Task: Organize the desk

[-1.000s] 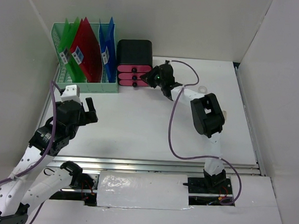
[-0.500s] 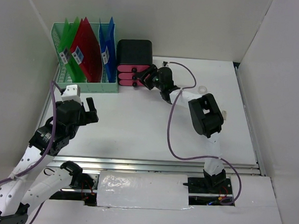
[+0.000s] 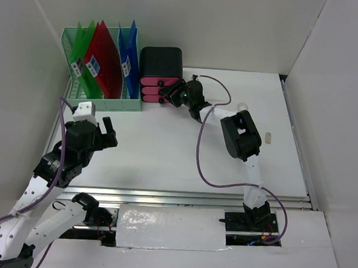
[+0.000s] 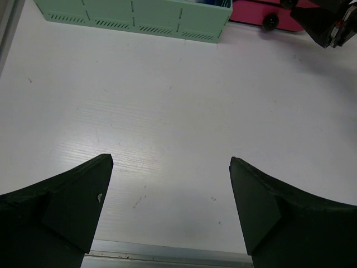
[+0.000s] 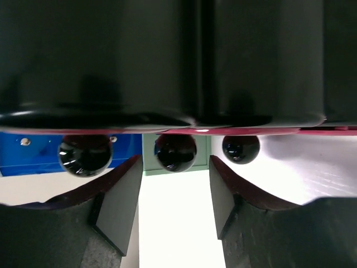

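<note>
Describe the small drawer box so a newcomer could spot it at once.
On the large white desk, find the mint-green slotted file rack at the back left. Immediately right of it stands a small black box; unlike the rack, it has stacked pink drawer fronts with round black knobs.

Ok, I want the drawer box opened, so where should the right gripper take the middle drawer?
By its round black knob, coming straight at the pink front. The knob is the only part standing proud of that flat front, and the open right gripper sits lined up with it, its jaws on either side.
</note>
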`<state>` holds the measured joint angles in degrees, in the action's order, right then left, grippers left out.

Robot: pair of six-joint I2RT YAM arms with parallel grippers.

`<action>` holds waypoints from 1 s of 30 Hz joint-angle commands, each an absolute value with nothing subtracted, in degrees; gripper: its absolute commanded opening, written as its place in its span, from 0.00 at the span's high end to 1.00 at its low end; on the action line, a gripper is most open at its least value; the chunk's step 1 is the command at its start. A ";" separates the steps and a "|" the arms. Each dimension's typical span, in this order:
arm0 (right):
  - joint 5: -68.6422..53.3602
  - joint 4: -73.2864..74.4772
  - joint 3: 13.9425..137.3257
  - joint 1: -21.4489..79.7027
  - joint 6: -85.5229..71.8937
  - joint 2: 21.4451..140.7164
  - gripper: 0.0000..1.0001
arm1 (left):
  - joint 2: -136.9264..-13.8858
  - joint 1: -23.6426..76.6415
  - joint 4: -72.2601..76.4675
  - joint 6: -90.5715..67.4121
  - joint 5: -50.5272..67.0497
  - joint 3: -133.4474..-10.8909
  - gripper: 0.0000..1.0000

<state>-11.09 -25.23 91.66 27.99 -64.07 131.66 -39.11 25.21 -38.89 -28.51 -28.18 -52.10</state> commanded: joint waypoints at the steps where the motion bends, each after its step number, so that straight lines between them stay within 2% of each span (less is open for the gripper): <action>1: -9.32 -26.37 94.48 28.48 -64.60 132.80 0.42 | -38.50 25.05 -36.56 -27.07 -27.69 -51.59 0.00; 6: -9.32 -26.37 95.97 28.56 -65.56 134.47 0.50 | -38.41 25.05 -36.56 -27.07 -27.34 -51.59 0.01; 14: -10.54 -25.66 98.61 28.65 -66.27 136.76 0.52 | -38.32 25.05 -36.39 -26.90 -27.07 -51.59 0.01; 17: -10.90 -27.76 96.86 28.65 -67.23 136.32 0.59 | -38.23 25.05 -36.39 -26.90 -27.07 -51.59 0.01; 19: -10.64 -28.91 94.49 28.57 -67.67 135.27 0.77 | -38.32 24.96 -36.30 -26.81 -26.90 -51.50 0.00; 21: -10.55 -29.79 93.09 28.65 -67.85 134.39 0.84 | -38.32 24.96 -36.30 -26.81 -26.81 -51.50 0.01; 23: -10.90 -31.37 91.59 28.74 -68.46 133.42 0.89 | -38.41 24.96 -36.21 -26.81 -26.81 -51.50 0.01; 30: -10.99 -39.81 78.32 29.62 -70.75 126.31 0.89 | -38.32 25.05 -36.30 -26.81 -26.81 -51.59 0.00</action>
